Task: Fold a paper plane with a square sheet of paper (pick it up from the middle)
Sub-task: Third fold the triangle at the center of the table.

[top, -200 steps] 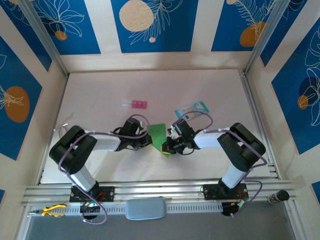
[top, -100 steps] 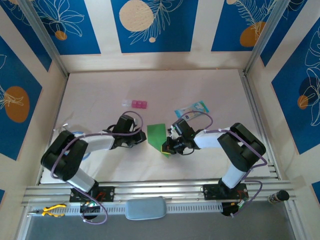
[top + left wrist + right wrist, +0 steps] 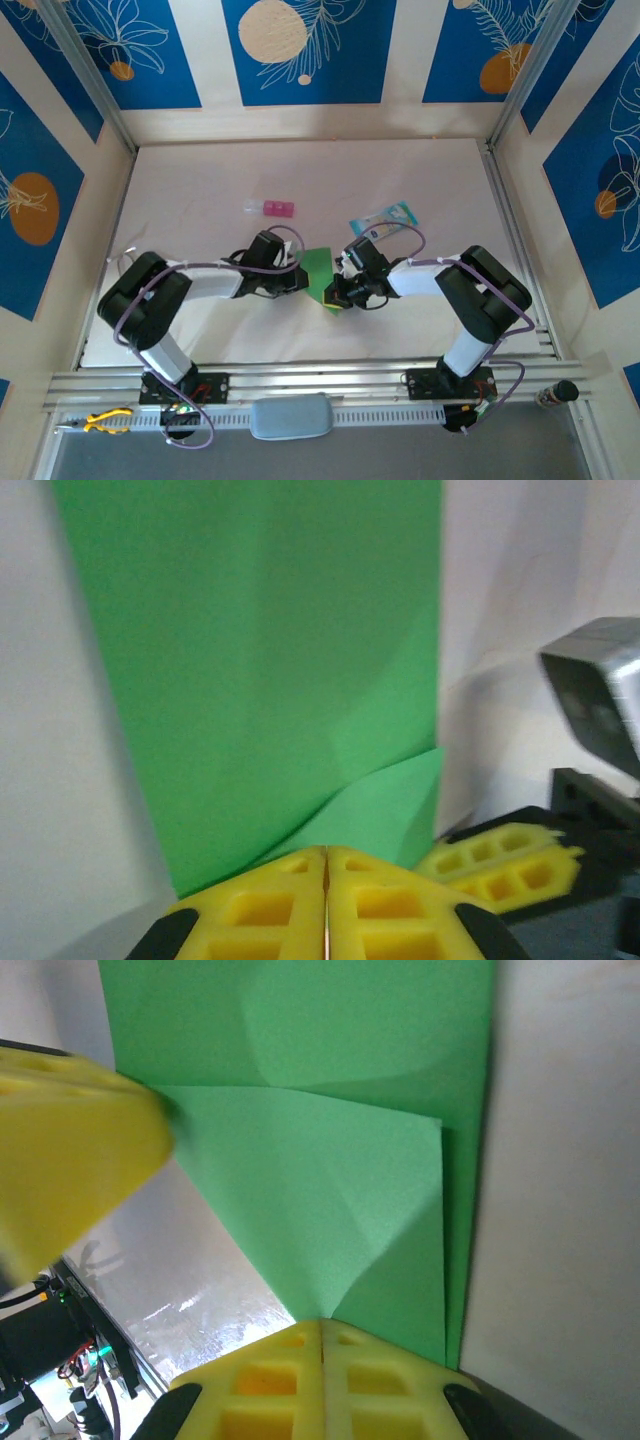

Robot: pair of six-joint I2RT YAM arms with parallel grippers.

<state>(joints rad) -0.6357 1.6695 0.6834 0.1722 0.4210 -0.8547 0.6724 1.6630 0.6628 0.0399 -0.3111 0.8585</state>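
- My left end effector (image 3: 299,281) has its fingers together, tips at the near-left edge of the square sheet of paper (image 3: 318,268). From my left wrist the pads (image 3: 270,905) meet right where a folded flap begins. I cannot tell whether they pinch that edge or only press on it.
- My right end effector (image 3: 335,297) is also closed. From my right wrist its tips (image 3: 322,1325) sit at the point where the flap's crease runs out, at the sheet's near-right corner.
- I judge this placing to be deliberate. One closed tip on each side pins the thin sheet flat so a crease can be pressed without the paper sliding.
- The sheet lies on the tabletop (image 3: 200,190) between my two arms, roughly central. It is partly folded, with one corner turned over, and is no dart yet, so the folding looks early.
- The count is one green sheet and two end effectors, both at the sheet.
- There is one small pink block (image 3: 272,208) and one pale blue packet (image 3: 382,221). Both lie farther back, apart from the paper and out of the folding area.
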